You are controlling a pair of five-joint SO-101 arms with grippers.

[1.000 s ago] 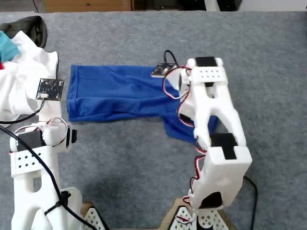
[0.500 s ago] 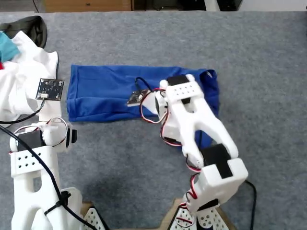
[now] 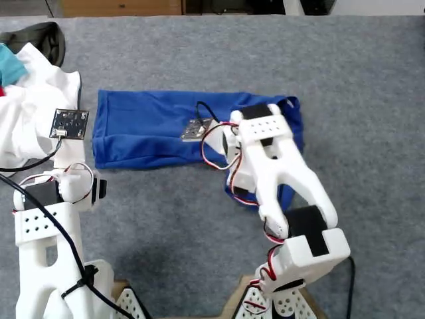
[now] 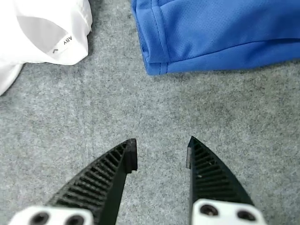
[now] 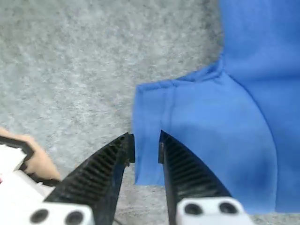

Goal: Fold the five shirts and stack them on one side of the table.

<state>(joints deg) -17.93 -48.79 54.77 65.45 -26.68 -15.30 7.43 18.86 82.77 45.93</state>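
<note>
The blue shirt (image 3: 159, 129) is lying partly folded across the grey counter (image 3: 166, 219), with one sleeve (image 5: 201, 140) sticking out toward the arms. The right pincer (image 5: 146, 140) is hovering at that sleeve's hem, jaws narrowly parted and seemingly not pinching cloth. The left pincer (image 4: 161, 154) is hanging partly open over bare counter, near the blue shirt's corner and a crumpled white shirt (image 4: 42, 28).

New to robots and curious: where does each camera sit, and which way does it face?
High view: overhead, facing down on left arm, right arm, blue shirt.
Left wrist view: on that wrist, facing past the left gripper toward the white shirt.
Right wrist view: likewise, past the right gripper onto the sleeve.
Shared: all show the blue shirt.
</note>
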